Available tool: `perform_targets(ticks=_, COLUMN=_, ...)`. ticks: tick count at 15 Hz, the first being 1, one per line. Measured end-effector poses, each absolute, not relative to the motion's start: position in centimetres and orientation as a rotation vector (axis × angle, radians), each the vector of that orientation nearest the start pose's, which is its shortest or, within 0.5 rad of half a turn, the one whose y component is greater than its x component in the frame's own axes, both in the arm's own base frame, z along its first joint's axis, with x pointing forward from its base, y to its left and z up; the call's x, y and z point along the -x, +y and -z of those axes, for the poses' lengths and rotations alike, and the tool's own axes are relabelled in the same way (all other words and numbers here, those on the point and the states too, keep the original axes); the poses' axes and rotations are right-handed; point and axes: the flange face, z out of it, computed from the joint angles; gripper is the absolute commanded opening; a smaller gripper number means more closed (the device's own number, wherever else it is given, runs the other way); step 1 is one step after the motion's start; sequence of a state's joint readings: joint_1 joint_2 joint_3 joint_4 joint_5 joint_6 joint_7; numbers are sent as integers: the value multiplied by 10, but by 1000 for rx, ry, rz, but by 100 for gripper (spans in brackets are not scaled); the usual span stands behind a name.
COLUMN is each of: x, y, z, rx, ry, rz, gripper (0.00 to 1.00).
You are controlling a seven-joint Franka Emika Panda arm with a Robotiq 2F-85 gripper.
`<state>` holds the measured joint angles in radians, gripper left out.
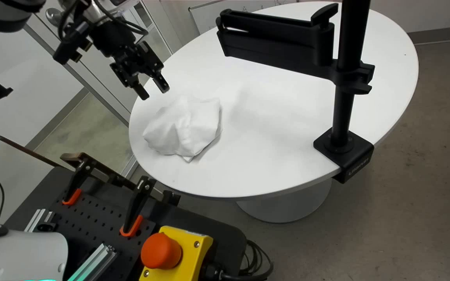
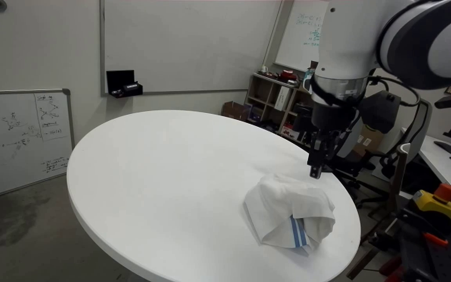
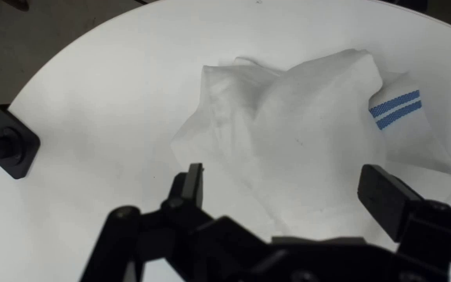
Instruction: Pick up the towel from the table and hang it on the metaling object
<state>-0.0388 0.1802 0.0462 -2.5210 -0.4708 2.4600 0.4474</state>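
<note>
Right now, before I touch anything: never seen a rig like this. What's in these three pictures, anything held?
The machine is a single robot arm ending in two black fingers. Two pictures come from cameras outside the robot, looking from different places; the third comes from a camera on its wrist, looking down past the fingers. On the round white table lies a crumpled white towel; its blue stripes show in an exterior view and in the wrist view. A black stand is clamped to the table's edge. Nothing is held: the fingers are open, apart from the towel in both exterior views. The stand is probably where the towel gets hung, but that is my guess.
</note>
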Motion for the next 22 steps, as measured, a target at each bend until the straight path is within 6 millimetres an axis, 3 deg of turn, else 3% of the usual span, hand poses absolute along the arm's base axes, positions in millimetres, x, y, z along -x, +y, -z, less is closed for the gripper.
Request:
perform_targets(ticks=5, x=-454, y=13, z=-161, rx=3406, ry=68, rz=-338, gripper=100)
perform_targets(ticks=12, x=-479, y=46, z=-148, rx=3416, ry=228, rz=-172, gripper=100)
perform_targets(ticks=22, x=-468, y=46, z=-111, rx=3480, ry=419, rz=-213, gripper=100)
